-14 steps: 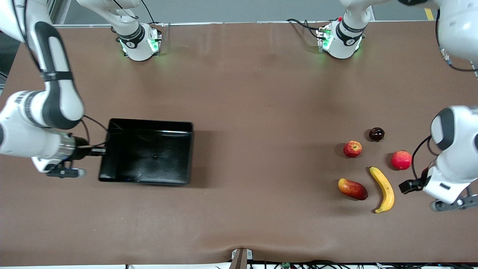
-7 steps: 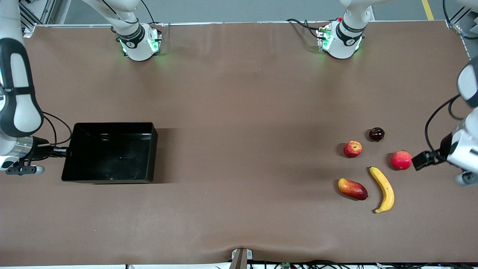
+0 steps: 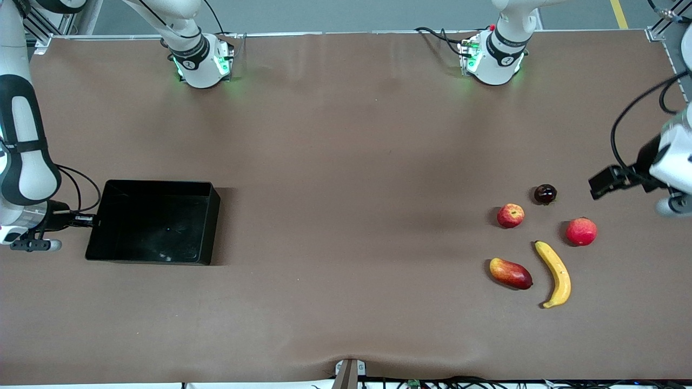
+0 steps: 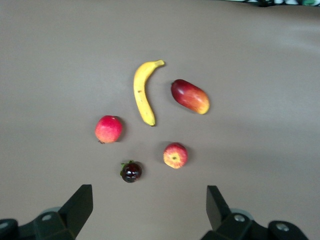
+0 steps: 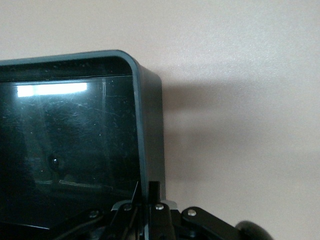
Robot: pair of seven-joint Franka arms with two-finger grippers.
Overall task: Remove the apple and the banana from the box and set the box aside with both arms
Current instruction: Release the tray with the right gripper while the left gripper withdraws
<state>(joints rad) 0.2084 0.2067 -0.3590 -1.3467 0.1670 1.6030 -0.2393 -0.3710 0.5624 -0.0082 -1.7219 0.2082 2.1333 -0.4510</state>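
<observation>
The black bin (image 3: 157,185) sits on the table at the right arm's end. My right gripper (image 3: 89,220) is shut on its end wall (image 5: 150,125), with one finger inside and one outside (image 5: 152,200). The yellow banana (image 3: 556,273) and the small red apple (image 3: 510,215) lie loose at the left arm's end. My left gripper (image 3: 608,182) is open and empty, up over the table beside the fruits. In the left wrist view the banana (image 4: 143,92) and apple (image 4: 175,155) lie ahead of its spread fingers (image 4: 80,205).
An oval red-yellow mango (image 3: 510,273) lies beside the banana. A larger plain red round fruit (image 3: 581,231) and a small dark round fruit (image 3: 545,194) lie near the apple. Bare brown table spans the wide stretch between bin and fruits.
My right gripper has carried the bin toward the right arm's end of the table. My left gripper has moved from beside the banana to over the table beside the dark fruit.
</observation>
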